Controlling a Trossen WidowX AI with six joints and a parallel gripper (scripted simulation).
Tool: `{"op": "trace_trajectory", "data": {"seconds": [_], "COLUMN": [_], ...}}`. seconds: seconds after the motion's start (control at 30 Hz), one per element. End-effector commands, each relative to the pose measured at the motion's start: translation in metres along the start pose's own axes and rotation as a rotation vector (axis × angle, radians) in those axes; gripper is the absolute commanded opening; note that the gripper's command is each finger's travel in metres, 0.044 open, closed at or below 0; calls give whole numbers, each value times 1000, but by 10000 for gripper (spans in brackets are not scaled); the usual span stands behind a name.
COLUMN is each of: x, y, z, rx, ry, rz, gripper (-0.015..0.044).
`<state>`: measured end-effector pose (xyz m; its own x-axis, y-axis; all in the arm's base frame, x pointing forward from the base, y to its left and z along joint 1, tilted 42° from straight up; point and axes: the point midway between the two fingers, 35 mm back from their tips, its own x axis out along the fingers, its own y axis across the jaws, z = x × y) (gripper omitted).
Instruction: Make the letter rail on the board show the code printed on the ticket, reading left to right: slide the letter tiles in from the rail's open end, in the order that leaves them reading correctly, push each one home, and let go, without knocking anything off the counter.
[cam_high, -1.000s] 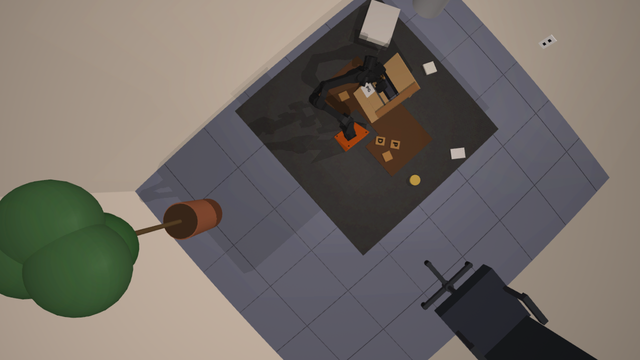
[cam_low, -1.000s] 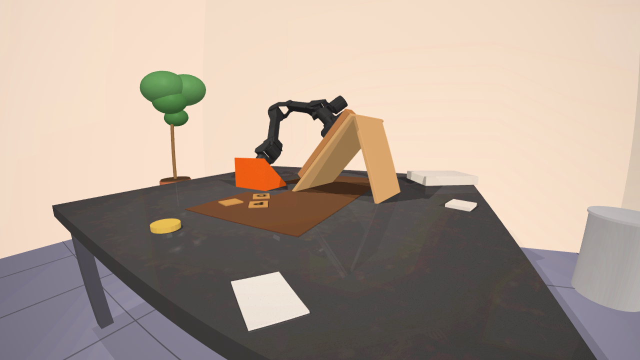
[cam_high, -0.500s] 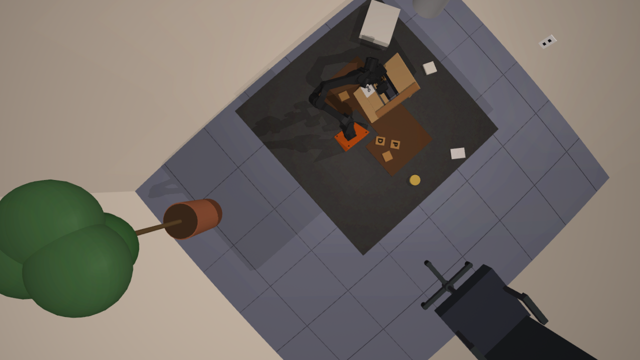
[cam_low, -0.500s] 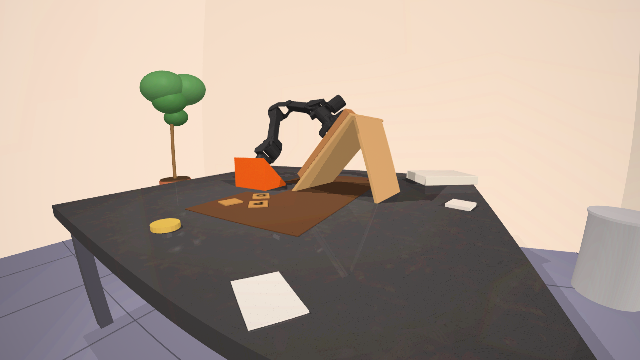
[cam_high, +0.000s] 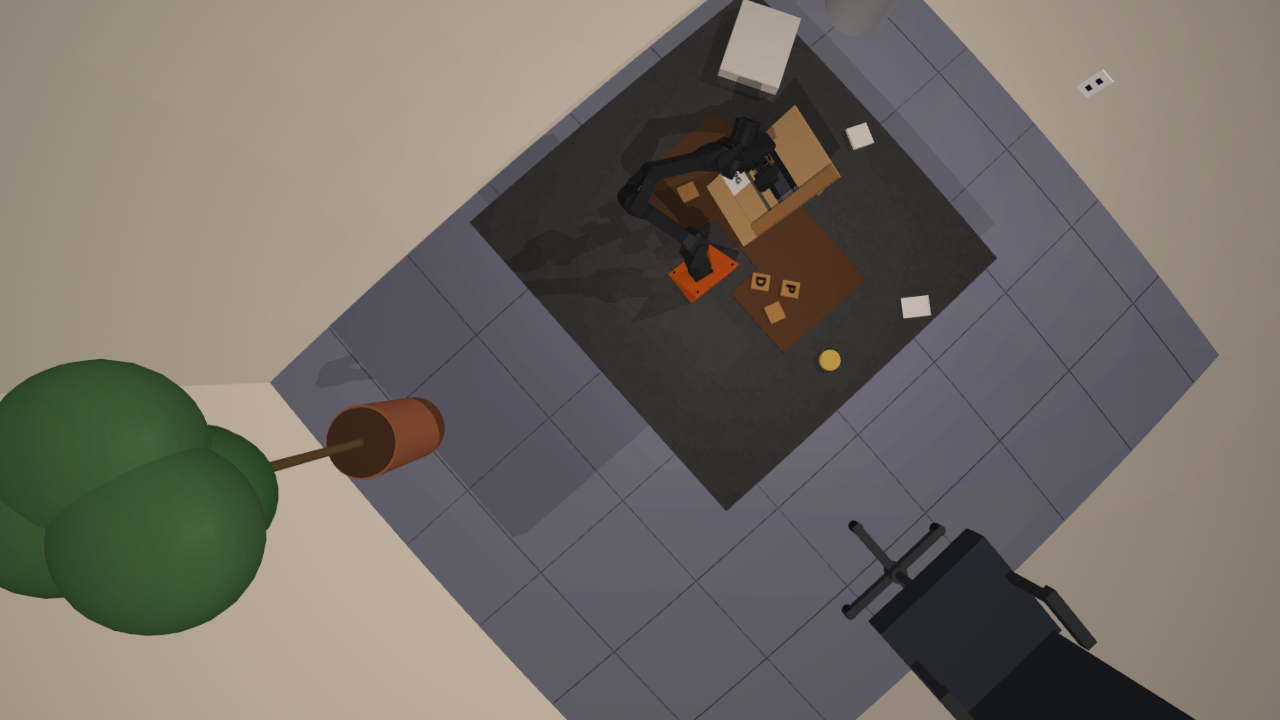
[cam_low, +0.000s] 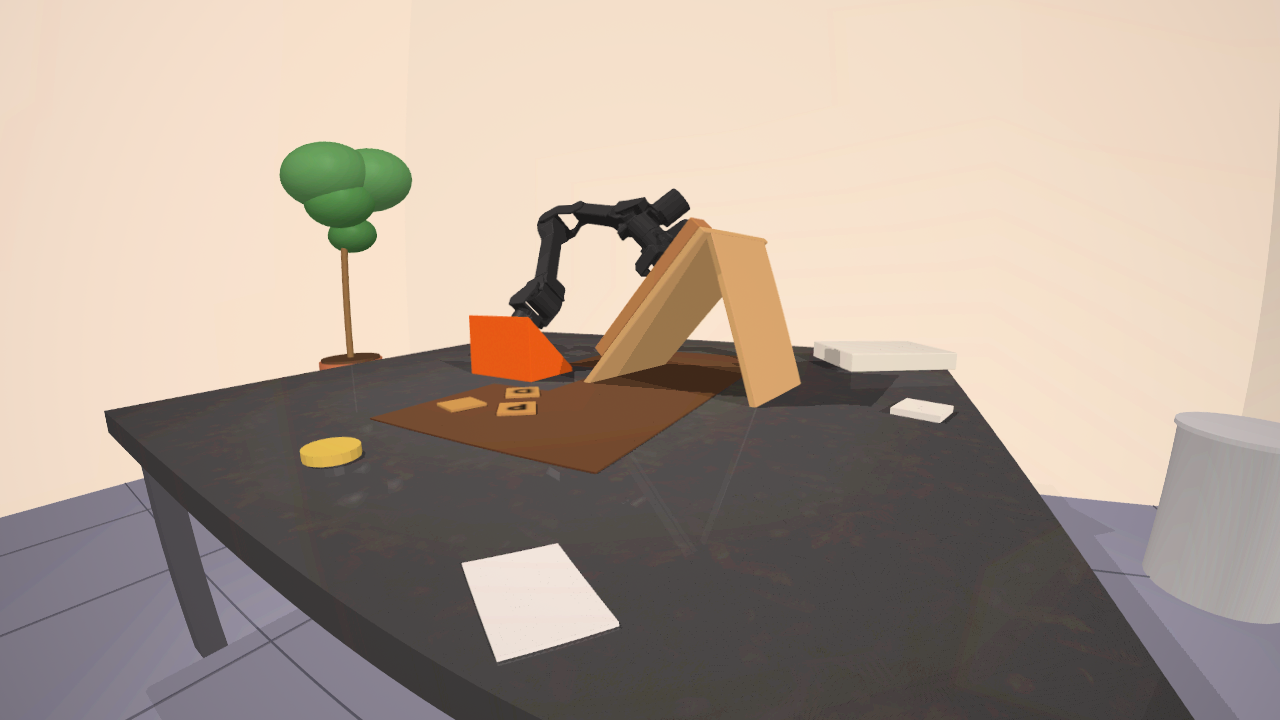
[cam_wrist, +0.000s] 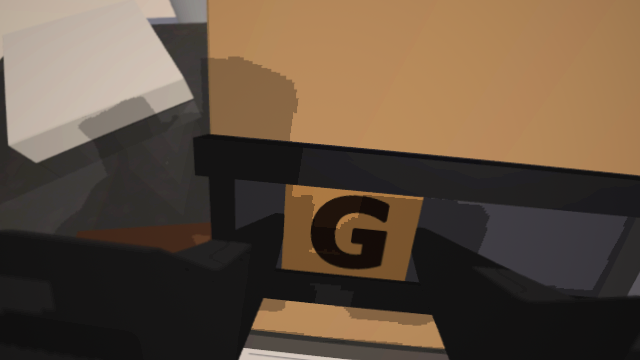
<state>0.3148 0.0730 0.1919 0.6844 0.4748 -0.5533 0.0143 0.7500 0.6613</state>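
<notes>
My gripper (cam_wrist: 350, 232) (cam_high: 768, 162) is shut on the wooden G tile (cam_wrist: 360, 192), a finger at each side. The tile sits upright-reading between the bars of the black rail (cam_wrist: 450, 176), a little in from the rail's left end. The rail crosses the tilted wooden board (cam_wrist: 425, 75) (cam_high: 805, 147). The ticket (cam_high: 736, 181) (cam_wrist: 280, 356) is below the rail; its print is partly covered. Tiles D (cam_high: 759, 282) (cam_low: 521, 392) and P (cam_high: 790, 289) (cam_low: 517, 408) lie on the brown mat (cam_high: 827, 259), near a tile without a visible letter (cam_high: 775, 312) (cam_low: 461, 404). Another such tile (cam_high: 687, 191) lies left of the board.
A large white box (cam_high: 759, 44) (cam_low: 886, 353) stands behind the board. A small white block (cam_high: 859, 136) (cam_low: 921, 410), a white card (cam_high: 915, 306) (cam_low: 539, 600) and a yellow disc (cam_high: 829, 360) (cam_low: 331, 452) lie around the mat. The orange arm base (cam_low: 501, 349) stands beside it.
</notes>
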Motion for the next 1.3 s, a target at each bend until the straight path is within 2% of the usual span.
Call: {"op": "trace_trajectory", "data": {"seconds": [0.0,1.27], "x": [0,1], "y": [-3,-28], "z": [-1,0], "rx": [-4,-4], "ry": [2,3], "rz": [2,1], "gripper": [0,0]}}
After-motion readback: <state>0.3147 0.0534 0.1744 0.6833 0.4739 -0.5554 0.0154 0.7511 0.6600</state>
